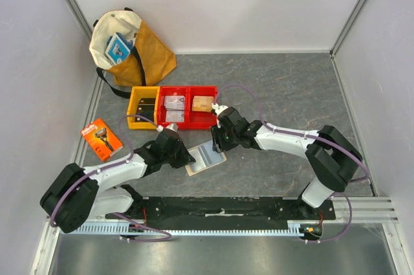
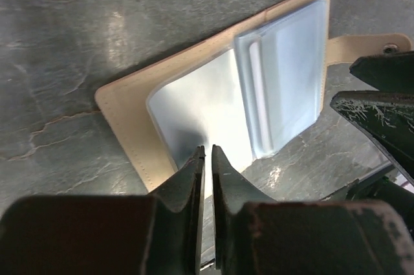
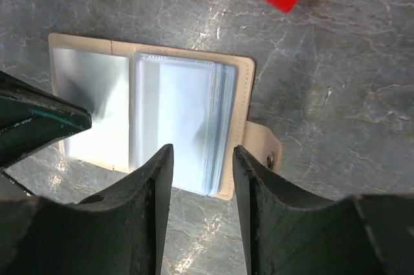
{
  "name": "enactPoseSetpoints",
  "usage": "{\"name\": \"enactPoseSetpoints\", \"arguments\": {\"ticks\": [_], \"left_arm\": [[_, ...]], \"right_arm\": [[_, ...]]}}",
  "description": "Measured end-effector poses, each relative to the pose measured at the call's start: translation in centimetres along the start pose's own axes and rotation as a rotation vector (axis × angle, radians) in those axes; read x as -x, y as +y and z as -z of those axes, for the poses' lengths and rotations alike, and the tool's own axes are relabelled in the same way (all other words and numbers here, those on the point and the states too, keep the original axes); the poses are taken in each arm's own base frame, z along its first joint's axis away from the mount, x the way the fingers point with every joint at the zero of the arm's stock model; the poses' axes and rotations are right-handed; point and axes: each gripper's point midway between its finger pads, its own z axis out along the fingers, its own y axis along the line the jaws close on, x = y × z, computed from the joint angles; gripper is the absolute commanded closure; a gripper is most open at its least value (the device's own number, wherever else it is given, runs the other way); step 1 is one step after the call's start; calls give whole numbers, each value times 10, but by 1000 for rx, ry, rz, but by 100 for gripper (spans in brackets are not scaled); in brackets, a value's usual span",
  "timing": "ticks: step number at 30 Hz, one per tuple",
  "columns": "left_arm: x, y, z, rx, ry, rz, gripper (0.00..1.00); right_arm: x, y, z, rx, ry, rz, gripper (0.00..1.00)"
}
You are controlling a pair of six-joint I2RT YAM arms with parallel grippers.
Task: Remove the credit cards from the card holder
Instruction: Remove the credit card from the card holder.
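Observation:
The beige card holder (image 1: 206,158) lies open on the table between my two grippers. Its pale blue clear sleeves (image 2: 284,74) face up and its snap tab (image 3: 262,149) sticks out at the side. The credit cards are hidden; I cannot pick them out inside the glare-white sleeves. My left gripper (image 2: 207,153) hovers at the near edge of the single left sleeve (image 2: 200,107). Its jaws are almost together, with only a thin slit and nothing visibly between them. My right gripper (image 3: 202,152) is open, its jaws straddling the near edge of the sleeve stack (image 3: 181,120).
Two red bins (image 1: 187,107) and a yellow bin (image 1: 143,107) stand just behind the holder, with a tan block (image 1: 202,103) in the right red one. An orange package (image 1: 101,138) lies at the left. A canvas tote bag (image 1: 132,45) sits at the back left.

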Motion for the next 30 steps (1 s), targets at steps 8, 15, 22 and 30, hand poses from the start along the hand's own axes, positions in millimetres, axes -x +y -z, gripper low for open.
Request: {"name": "enactPoseSetpoints", "arguments": {"ticks": [8,15,22,30], "left_arm": [[-4,11,1,46,11,4,92],[-4,10,0,47,16,5,94],[-4,10,0,47,16,5,95],[-4,10,0,46,17,5,95]], "right_arm": [[-5,10,-5,61,13,-7,59],[-12,9,-15,66,40,-13,59],[-14,10,-17,77,47,-13,62],[-13,10,-16,70,40,-12,54]]}}
